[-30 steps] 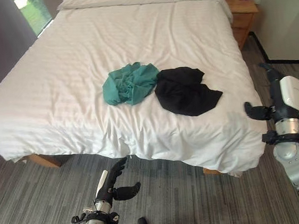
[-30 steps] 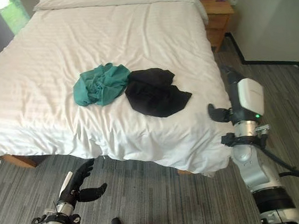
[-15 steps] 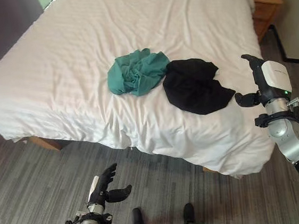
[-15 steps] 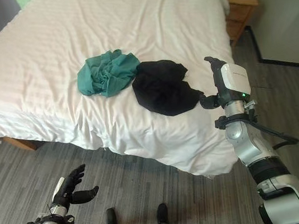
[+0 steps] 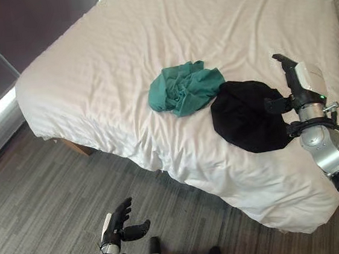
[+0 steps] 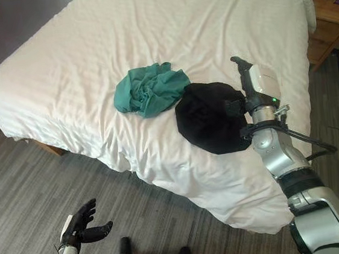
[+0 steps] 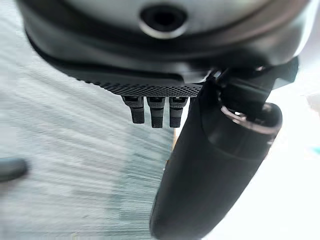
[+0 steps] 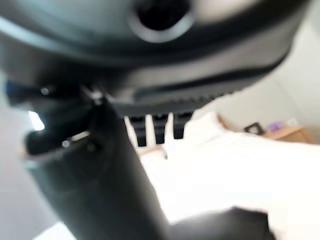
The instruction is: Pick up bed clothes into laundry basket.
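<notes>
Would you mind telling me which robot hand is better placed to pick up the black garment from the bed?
The right robot hand, probably. It is over the bed at the edge of the black garment, fingers straight. The left robot hand hangs low over the floor, short of the bed, and the teal garment lies nearer it.

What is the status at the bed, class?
Right hand open over black garment. Left hand open, low over floor. Teal garment beside black one on bed. Nothing blocking.
</notes>
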Motion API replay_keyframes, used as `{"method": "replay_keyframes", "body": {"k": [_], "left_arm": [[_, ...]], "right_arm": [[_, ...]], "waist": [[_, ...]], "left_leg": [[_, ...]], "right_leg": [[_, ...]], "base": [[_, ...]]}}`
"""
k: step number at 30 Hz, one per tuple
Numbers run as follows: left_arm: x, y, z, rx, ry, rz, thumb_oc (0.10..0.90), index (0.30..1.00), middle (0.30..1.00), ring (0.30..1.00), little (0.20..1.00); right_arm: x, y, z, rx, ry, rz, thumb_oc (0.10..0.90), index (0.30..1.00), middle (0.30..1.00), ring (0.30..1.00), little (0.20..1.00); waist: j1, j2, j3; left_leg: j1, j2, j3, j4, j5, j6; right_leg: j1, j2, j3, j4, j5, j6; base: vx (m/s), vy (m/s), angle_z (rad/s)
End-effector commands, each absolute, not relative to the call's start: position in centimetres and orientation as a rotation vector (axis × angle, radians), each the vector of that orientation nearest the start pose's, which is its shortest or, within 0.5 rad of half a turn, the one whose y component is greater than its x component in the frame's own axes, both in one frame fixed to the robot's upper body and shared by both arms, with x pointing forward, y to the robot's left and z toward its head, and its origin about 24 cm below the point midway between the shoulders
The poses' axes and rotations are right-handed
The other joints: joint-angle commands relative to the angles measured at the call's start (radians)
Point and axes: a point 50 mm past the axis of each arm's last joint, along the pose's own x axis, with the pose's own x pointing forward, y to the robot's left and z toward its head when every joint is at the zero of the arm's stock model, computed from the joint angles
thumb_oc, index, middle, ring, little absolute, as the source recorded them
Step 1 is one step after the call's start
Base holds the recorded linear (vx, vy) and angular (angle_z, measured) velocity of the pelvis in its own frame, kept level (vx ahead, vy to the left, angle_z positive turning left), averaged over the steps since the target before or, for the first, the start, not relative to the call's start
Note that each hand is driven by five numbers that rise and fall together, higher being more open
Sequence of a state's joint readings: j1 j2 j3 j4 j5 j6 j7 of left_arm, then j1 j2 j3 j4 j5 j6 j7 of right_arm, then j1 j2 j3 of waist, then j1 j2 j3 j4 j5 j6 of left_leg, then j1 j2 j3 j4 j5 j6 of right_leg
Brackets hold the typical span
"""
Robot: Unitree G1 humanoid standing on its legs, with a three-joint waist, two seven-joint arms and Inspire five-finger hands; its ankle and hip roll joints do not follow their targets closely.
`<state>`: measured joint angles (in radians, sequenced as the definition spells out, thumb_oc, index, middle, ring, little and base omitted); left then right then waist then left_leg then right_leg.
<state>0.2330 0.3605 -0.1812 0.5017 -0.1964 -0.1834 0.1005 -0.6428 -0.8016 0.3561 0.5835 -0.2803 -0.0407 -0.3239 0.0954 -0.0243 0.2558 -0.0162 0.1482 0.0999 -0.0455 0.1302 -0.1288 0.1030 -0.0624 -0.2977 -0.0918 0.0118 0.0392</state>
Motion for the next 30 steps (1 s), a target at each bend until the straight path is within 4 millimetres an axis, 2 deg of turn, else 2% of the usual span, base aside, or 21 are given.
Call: {"method": "replay_keyframes", "body": {"k": [1, 6, 8, 11, 14, 16, 17, 18, 20, 23, 25, 26, 27, 29, 30], "left_arm": [[16.0, 23.5, -7.2, 0.255, 0.467, 0.072, 0.800, 0.900, 0.900, 0.900, 0.900], [16.9, 23.7, -7.1, 0.280, 0.454, 0.086, 0.800, 0.900, 0.900, 0.900, 0.900], [17.3, 23.8, -7.3, 0.290, 0.456, 0.092, 0.800, 0.900, 0.900, 0.900, 0.900], [17.5, 24.1, -8.3, 0.325, 0.508, 0.107, 0.800, 0.900, 0.900, 0.900, 0.900], [15.8, 24.5, -10.8, 0.370, 0.657, 0.141, 0.800, 0.900, 0.900, 0.900, 0.900], [15.8, 24.5, -10.8, 0.369, 0.656, 0.141, 0.800, 0.900, 0.900, 0.900, 0.900], [13.6, 25.1, -12.6, 0.379, 0.799, 0.189, 0.800, 0.900, 0.900, 0.900, 0.900], [12.7, 25.4, -13.2, 0.380, 0.854, 0.215, 0.800, 0.900, 0.900, 0.900, 0.900], [10.6, 26.3, -14.2, 0.373, 0.973, 0.292, 0.800, 0.900, 0.900, 0.900, 0.900], [10.6, 27.3, -14.0, 0.385, 0.986, 0.355, 0.800, 0.900, 0.900, 0.900, 0.900], [10.8, 28.8, -13.4, 0.380, 0.967, 0.440, 0.800, 0.900, 0.900, 0.900, 0.900], [10.7, 28.9, -13.4, 0.385, 0.969, 0.439, 0.800, 0.900, 0.900, 0.900, 0.900], [12.0, 31.4, -11.5, 0.389, 0.872, 0.548, 0.800, 0.900, 0.900, 0.900, 0.900], [14.4, 34.3, -8.3, 0.426, 0.696, 0.649, 0.800, 0.900, 0.900, 0.900, 0.900], [15.8, 35.8, -5.7, 0.467, 0.574, 0.694, 0.800, 0.900, 0.900, 0.900, 0.900]], "right_arm": [[37.2, -25.8, 20.1, -1.197, -0.347, -0.306, 0.800, 0.900, 0.900, 0.900, 0.900], [38.0, -24.5, 18.4, -1.175, -0.296, -0.274, 0.800, 0.900, 0.900, 0.900, 0.900], [38.4, -25.0, 18.0, -1.211, -0.254, -0.285, 0.800, 0.900, 0.900, 0.900, 0.900], [38.8, -26.3, 18.9, -1.246, -0.213, -0.340, 0.800, 0.900, 0.900, 0.900, 0.900], [39.0, -27.6, 20.0, -1.280, -0.184, -0.386, 0.800, 0.900, 0.900, 0.900, 0.900], [39.0, -27.6, 20.0, -1.281, -0.186, -0.386, 0.800, 0.900, 0.900, 0.900, 0.900], [39.1, -27.9, 20.1, -1.292, -0.164, -0.393, 0.524, 0.486, 0.486, 0.486, 0.486], [39.1, -27.9, 19.9, -1.279, -0.157, -0.396, 0.400, 0.300, 0.300, 0.300, 0.300], [39.0, -28.0, 20.0, -1.238, -0.168, -0.405, 0.400, 0.300, 0.300, 0.300, 0.300], [38.4, -27.8, 19.6, -1.160, -0.210, -0.403, 0.400, 0.300, 0.300, 0.300, 0.300], [36.9, -27.5, 17.7, -1.074, -0.250, -0.377, 0.400, 0.300, 0.300, 0.300, 0.300], [36.8, -27.6, 17.6, -1.072, -0.246, -0.378, 0.400, 0.300, 0.300, 0.300, 0.300], [34.0, -28.8, 14.8, -1.026, -0.227, -0.371, 0.400, 0.300, 0.300, 0.300, 0.300], [31.0, -30.7, 12.4, -1.006, -0.167, -0.396, 0.400, 0.300, 0.300, 0.300, 0.300], [29.0, -32.2, 10.5, -0.987, -0.090, -0.417, 0.400, 0.300, 0.300, 0.300, 0.300]], "waist": [[0.007, -0.004, -0.092], [0.003, 0.002, -0.083], [-0.002, 0.008, -0.075], [-0.009, 0.021, -0.057], [-0.015, 0.035, -0.050], [-0.016, 0.036, -0.050], [-0.018, 0.042, -0.044], [-0.020, 0.045, -0.043], [-0.027, 0.047, -0.039], [-0.041, 0.047, -0.037], [-0.061, 0.051, -0.035], [-0.058, 0.048, -0.036], [-0.077, 0.049, -0.042], [-0.095, 0.051, -0.050], [-0.098, 0.046, -0.056]], "left_leg": [[0.002, 0.027, 0.006, -0.042, -0.028, -0.047], [-0.011, 0.018, 0.019, -0.042, -0.033, -0.043], [-0.035, 0.013, 0.023, -0.042, -0.032, -0.045], [-0.084, 0.004, 0.025, -0.042, -0.025, -0.050], [-0.124, 0.001, 0.029, -0.042, -0.018, -0.055], [-0.125, 0.001, 0.029, -0.042, -0.018, -0.055], [-0.138, 0.004, 0.029, -0.042, -0.014, -0.057], [-0.142, 0.003, 0.029, -0.042, -0.013, -0.057], [-0.145, 0.004, 0.033, -0.042, -0.014, -0.056], [-0.138, 0.002, 0.038, -0.042, -0.019, -0.053], [-0.126, 0.001, 0.043, -0.042, -0.031, -0.046], [-0.124, 0.000, 0.042, -0.042, -0.031, -0.046], [-0.104, -0.002, 0.048, -0.042, -0.045, -0.039], [-0.082, -0.002, 0.054, -0.042, -0.056, -0.034], [-0.066, -0.003, 0.054, -0.042, -0.064, -0.032]], "right_leg": [[0.025, -0.045, 0.079, 0.011, -0.076, 0.098], [0.004, -0.065, 0.094, 0.008, -0.060, 0.111], [-0.030, -0.074, 0.098, 0.007, -0.050, 0.118], [-0.092, -0.085, 0.106, 0.005, -0.031, 0.127], [-0.135, -0.090, 0.110, 0.005, -0.025, 0.134], [-0.137, -0.089, 0.110, 0.005, -0.025, 0.134], [-0.149, -0.091, 0.118, 0.005, -0.026, 0.138], [-0.153, -0.092, 0.121, 0.005, -0.026, 0.140], [-0.156, -0.097, 0.125, 0.005, -0.026, 0.146], [-0.153, -0.102, 0.130, 0.005, -0.024, 0.148], [-0.142, -0.109, 0.130, 0.005, -0.023, 0.151], [-0.140, -0.109, 0.129, 0.005, -0.024, 0.152], [-0.125, -0.116, 0.126, 0.005, -0.023, 0.157], [-0.108, -0.121, 0.122, 0.005, -0.020, 0.161], [-0.095, -0.124, 0.119, 0.005, -0.020, 0.164]], "base": [[0.16, 0.064, 0.09], [0.06, 0.027, -0.07], [-0.04, 0.023, -0.21], [-0.08, 0.046, -0.09], [-0.02, 0.056, -0.03], [0.00, 0.024, -0.07], [0.01, 0.040, -0.08], [0.02, 0.050, -0.07], [0.03, 0.044, -0.07], [0.03, 0.044, -0.01], [0.04, 0.046, 0.03], [0.07, 0.033, 0.07], [0.09, 0.018, 0.08], [0.09, 0.014, 0.20], [0.08, -0.009, 0.11]]}}
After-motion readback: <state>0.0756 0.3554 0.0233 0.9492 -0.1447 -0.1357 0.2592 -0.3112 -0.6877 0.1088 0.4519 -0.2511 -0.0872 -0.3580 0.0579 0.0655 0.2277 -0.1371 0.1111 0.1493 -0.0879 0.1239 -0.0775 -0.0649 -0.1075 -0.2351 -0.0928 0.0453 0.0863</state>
